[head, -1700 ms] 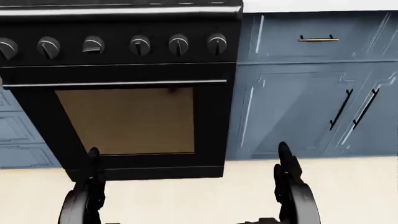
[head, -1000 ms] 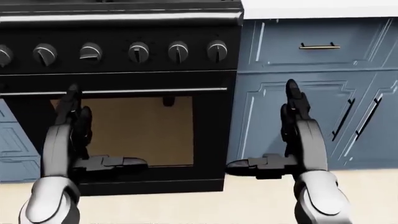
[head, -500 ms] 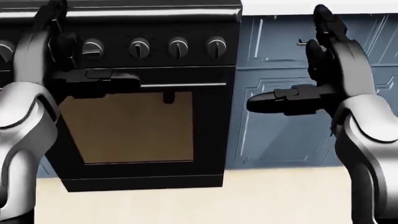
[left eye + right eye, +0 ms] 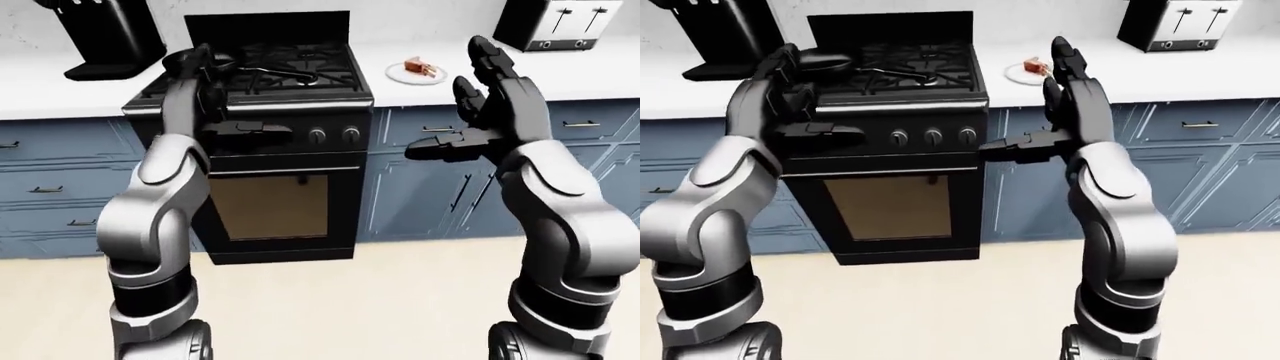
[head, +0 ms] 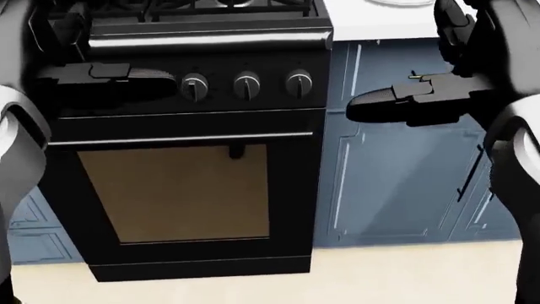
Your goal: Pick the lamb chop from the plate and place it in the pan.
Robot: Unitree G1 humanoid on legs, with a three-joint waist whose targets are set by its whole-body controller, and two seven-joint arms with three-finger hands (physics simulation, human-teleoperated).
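Observation:
The lamb chop [image 4: 420, 69] lies on a small white plate [image 4: 400, 74] on the white counter, just right of the black stove [image 4: 270, 202]. A dark pan [image 4: 826, 59] sits on the stove's left burner, partly hidden behind my left hand. My left hand [image 4: 215, 97] is open and raised before the stove's left edge. My right hand [image 4: 468, 112] is open and empty, raised before the counter edge just right of and below the plate. In the right-eye view its fingers cover part of the plate [image 4: 1018, 73].
A toaster [image 4: 560, 22] stands on the counter [image 4: 600, 71] at top right. A black appliance [image 4: 105, 37] stands at top left. Blue cabinets [image 4: 430, 195] flank the stove. The oven knobs [image 5: 246, 84] and handle face me. The floor below is beige.
Both hands have risen from near the floor to stove-top height, fingers spread. The head view has shifted slightly, and the cooktop's edge now shows.

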